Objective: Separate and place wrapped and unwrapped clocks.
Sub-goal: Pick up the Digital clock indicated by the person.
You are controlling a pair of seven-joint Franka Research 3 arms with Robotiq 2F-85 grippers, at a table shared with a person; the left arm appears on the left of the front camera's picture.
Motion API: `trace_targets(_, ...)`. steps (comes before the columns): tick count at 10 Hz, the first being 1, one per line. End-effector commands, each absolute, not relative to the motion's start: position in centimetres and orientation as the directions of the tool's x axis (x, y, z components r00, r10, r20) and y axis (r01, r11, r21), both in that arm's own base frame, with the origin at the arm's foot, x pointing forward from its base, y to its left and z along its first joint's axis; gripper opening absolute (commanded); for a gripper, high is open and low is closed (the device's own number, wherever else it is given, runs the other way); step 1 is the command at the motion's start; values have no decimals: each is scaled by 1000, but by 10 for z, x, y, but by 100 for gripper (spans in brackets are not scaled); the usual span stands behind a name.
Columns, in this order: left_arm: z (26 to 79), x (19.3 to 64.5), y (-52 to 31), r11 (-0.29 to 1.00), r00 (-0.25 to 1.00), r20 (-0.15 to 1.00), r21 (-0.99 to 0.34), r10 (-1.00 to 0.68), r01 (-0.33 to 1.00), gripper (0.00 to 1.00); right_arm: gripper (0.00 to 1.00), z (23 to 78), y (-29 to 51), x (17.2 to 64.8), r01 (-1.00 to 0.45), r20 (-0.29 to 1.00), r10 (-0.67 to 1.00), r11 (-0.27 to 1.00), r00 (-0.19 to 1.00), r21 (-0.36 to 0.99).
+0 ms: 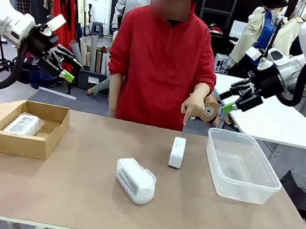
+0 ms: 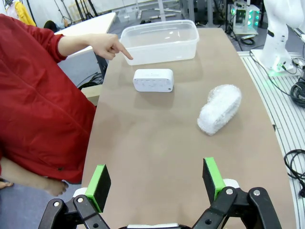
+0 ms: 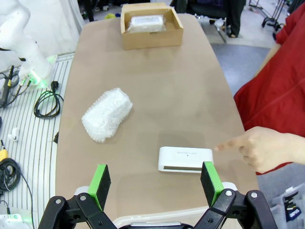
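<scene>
A bare white clock [image 1: 177,152] stands on edge mid-table, also in the left wrist view [image 2: 153,80] and the right wrist view [image 3: 185,159]. A person's hand [image 1: 193,106] points a finger down at it. One bubble-wrapped clock [image 1: 135,180] lies on the table nearer me, seen too from the wrists [image 2: 219,109] [image 3: 106,114]. Another wrapped clock [image 1: 23,124] lies inside the brown cardboard box [image 1: 42,145]. My left gripper [image 1: 62,65] hangs open high above the box. My right gripper [image 1: 237,100] hangs open high above the clear tub [image 1: 238,188], holding nothing.
The clear plastic tub [image 2: 160,40] at the table's right holds nothing. The cardboard box [image 3: 150,37] sits at the left end with a flap open. A person in a red jacket [image 1: 161,64] stands at the far side. A white table [image 1: 281,122] lies behind right.
</scene>
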State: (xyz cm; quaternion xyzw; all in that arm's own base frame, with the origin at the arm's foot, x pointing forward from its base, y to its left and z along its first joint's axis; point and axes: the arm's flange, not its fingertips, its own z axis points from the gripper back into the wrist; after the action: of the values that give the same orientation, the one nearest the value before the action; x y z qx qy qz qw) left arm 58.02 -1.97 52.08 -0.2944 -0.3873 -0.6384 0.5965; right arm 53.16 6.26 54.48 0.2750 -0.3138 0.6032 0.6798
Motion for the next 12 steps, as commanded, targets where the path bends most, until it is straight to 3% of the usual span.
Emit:
trace_targets(1,523,580,-18,12,-120,837,149,-533,989,100,100,547,63,531,-993,757,650,119,71,-9)
trace_targets(12,523,580,-18,12,-120,837,149,-533,989,100,100,547,63,531,-993,757,650,119,71,-9)
